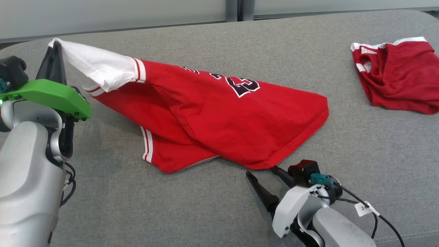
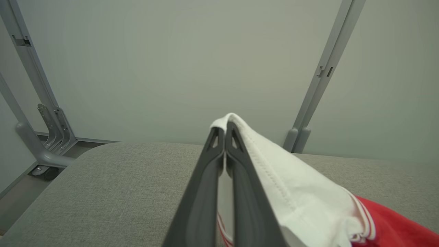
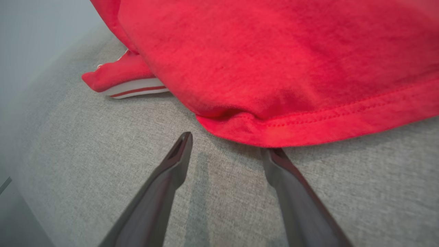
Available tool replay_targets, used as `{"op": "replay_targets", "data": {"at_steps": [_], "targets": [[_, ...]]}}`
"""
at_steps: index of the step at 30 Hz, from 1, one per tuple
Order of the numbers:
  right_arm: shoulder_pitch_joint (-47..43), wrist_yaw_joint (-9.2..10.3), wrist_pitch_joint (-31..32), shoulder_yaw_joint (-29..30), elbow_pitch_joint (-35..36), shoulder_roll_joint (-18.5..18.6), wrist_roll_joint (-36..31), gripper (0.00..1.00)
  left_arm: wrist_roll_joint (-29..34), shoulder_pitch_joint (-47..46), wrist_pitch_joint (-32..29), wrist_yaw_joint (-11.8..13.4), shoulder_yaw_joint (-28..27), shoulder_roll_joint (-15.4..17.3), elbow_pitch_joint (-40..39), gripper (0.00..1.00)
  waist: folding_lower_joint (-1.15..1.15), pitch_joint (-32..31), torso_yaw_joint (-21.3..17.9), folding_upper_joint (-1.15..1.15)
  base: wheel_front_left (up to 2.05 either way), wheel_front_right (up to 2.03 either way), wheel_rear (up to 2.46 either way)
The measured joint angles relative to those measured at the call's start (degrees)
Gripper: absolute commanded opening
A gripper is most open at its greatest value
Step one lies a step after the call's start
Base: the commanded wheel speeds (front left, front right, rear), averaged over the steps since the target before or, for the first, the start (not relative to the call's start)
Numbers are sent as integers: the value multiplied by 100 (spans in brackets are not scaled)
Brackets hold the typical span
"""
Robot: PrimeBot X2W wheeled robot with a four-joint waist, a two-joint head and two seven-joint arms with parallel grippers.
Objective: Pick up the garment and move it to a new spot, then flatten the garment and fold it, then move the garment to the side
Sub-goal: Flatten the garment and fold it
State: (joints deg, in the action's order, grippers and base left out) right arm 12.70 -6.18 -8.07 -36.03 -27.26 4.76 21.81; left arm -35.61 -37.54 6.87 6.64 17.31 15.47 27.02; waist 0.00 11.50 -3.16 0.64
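The garment is a red jersey with black numbers and white sleeves, spread over the middle of the grey cushioned surface. My left gripper is shut on the tip of its white sleeve and holds it raised at the far left. Up close, the two dark fingers pinch the white hem. My right gripper stands open, low on the surface, at the jersey's near hem corner. One finger tip touches the underside of that hem; the other lies on bare cushion.
A second red garment with white trim lies bunched at the far right. A pale wall with grey metal posts stands behind the surface. Bare cushion stretches along the front and right of the jersey.
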Motion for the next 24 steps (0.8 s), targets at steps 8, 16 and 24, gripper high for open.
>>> {"op": "replay_targets", "data": {"at_steps": [8,16,24], "targets": [[194,-35,-268,36,-247,-92,191,48,-3,0,123,-9,-7,-4,81,0,0,13,61,0,0,0,0],[376,-37,-506,210,-212,-101,339,0,-145,37,334,-10,-178,7,240,0,0,-62,51,0,0,0,0],[572,-88,-601,487,393,-62,635,0,-254,127,486,-26,-376,55,229,0,0,-171,-64,0,0,0,0]]}}
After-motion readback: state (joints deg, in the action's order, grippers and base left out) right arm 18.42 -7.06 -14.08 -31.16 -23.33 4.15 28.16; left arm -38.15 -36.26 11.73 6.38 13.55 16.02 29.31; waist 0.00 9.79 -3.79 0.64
